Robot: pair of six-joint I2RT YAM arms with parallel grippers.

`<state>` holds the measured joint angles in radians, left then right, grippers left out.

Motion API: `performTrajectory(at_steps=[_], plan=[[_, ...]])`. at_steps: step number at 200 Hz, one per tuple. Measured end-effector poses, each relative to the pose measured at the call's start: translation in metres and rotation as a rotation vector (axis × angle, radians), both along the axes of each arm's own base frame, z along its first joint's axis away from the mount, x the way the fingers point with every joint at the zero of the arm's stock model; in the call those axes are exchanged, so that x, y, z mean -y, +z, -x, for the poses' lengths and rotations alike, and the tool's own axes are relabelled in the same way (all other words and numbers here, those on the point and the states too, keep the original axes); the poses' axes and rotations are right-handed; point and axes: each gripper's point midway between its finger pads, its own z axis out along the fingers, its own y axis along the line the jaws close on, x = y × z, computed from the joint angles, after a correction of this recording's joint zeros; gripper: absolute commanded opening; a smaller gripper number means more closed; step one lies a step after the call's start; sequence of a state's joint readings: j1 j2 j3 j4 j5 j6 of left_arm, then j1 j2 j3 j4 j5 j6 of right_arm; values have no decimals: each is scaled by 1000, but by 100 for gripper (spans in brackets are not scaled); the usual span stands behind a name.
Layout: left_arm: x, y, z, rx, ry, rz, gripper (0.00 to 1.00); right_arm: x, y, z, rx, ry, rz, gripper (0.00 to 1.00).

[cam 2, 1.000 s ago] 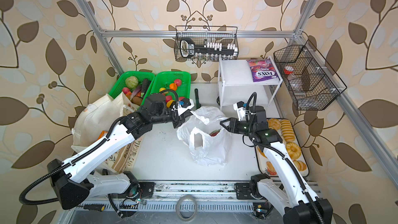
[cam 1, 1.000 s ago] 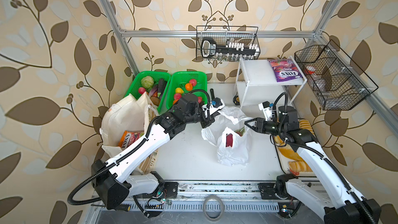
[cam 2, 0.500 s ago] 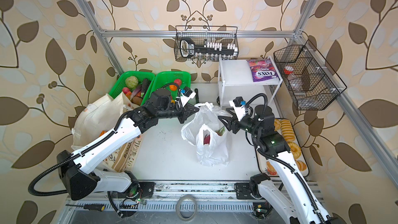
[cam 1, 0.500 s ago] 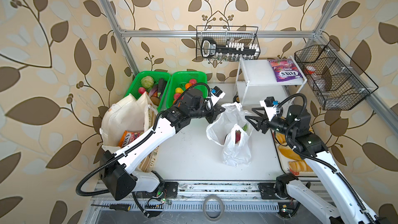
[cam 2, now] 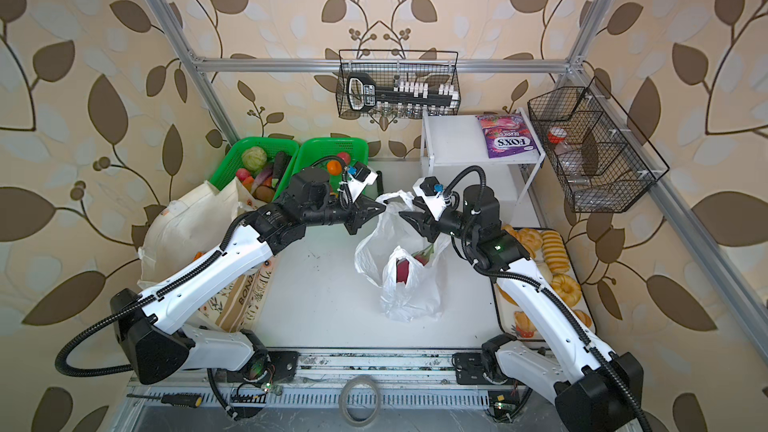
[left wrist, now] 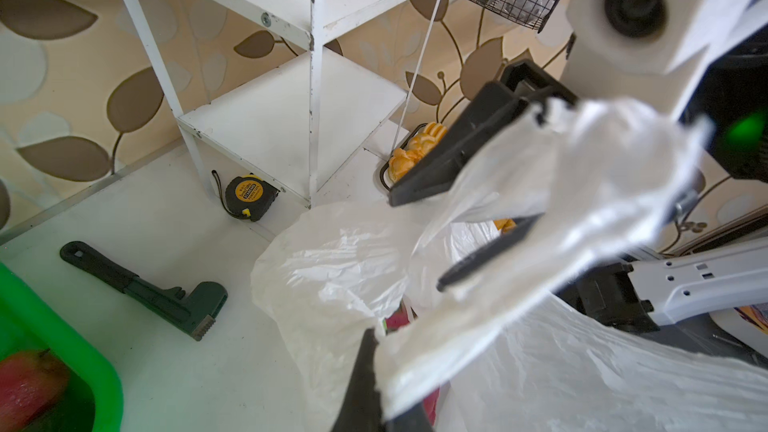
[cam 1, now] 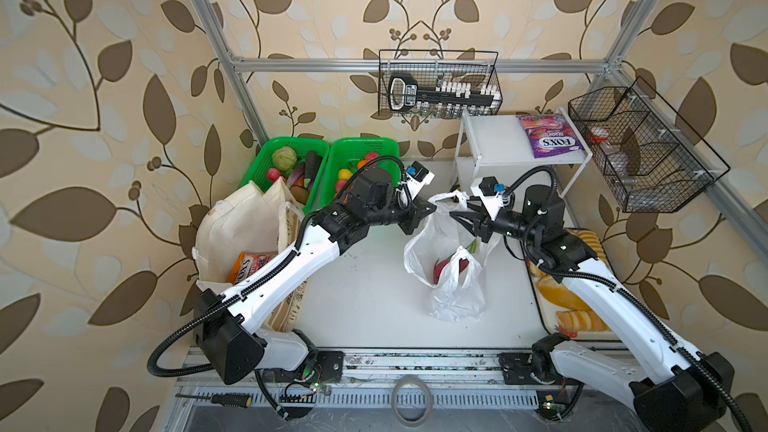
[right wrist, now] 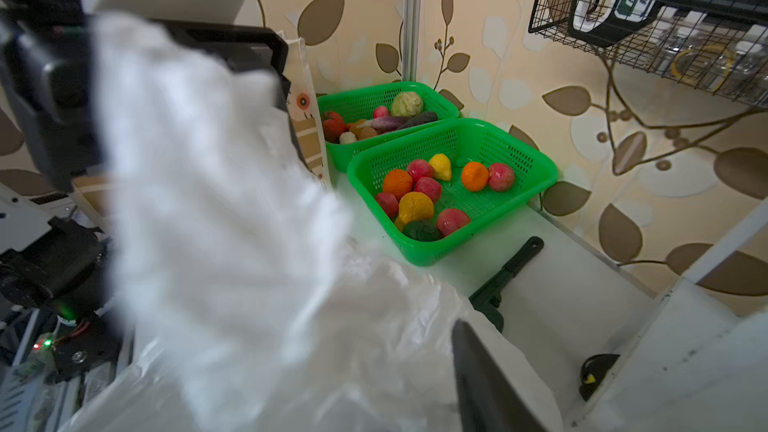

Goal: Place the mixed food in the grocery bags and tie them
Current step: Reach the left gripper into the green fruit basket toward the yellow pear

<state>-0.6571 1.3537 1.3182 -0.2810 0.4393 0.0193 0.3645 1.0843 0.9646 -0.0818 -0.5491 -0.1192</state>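
Note:
The white plastic grocery bag point(cam 1: 453, 284) point(cam 2: 411, 284) stands mid-table with a pink dragon fruit point(cam 1: 444, 268) inside. My left gripper point(cam 1: 430, 209) point(left wrist: 378, 351) is shut on one loop handle above the bag's mouth. Facing it, my right gripper point(cam 1: 455, 218) point(left wrist: 415, 243) has its jaws apart, with part of the same handle close by them. The cream tote point(cam 1: 241, 226) at the left holds an orange pouch point(cam 1: 249, 265). A purple packet point(cam 1: 548, 141) lies on the shelf. Toy fruits point(right wrist: 415, 205) fill a green basket point(right wrist: 548, 172).
A second green basket point(cam 1: 291, 141) holds vegetables. The white shelf point(cam 1: 490, 139) stands at the back right, with a tape measure point(left wrist: 249, 197) under it and a wrench point(left wrist: 145, 288) on the table. A bread tray point(cam 1: 577, 305) lies under my right arm. Wire baskets hang on the walls.
Both grippers have come closer together above the bag, the right one rising toward the handle that the left one holds. The right jaws spread wider half a second ago and stand narrower now.

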Motion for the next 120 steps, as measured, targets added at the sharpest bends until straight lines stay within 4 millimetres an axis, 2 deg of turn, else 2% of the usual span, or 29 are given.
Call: performTrajectory(at_steps=[5, 13, 24, 34, 40, 55, 77, 102, 120], plan=[[-1, 0, -2, -4, 8, 1, 18, 0, 1, -1, -16, -7, -13, 0], [-3, 0, -4, -15, 22, 6, 35, 3, 5, -5, -52, -33, -40, 0], [-6, 0, -8, -17, 41, 7, 46, 8, 11, -9, -85, -74, -68, 0], [-9, 0, -11, -31, 62, 11, 63, 13, 16, -12, -111, -113, -89, 0], [-11, 1, -12, -28, 69, 12, 69, 16, 19, -14, -125, -138, -101, 0], [-15, 5, -12, -23, 79, 17, 76, 22, 22, -14, -162, -193, -124, 0], [-27, 23, -9, 21, 97, 43, 86, 29, 20, -14, -216, -264, -141, 0], [-50, 54, -7, 74, 170, 103, 88, 36, 20, -17, -257, -337, -146, 0], [-71, 70, -16, 93, 265, 142, 89, 39, 20, -21, -277, -367, -144, 0]])
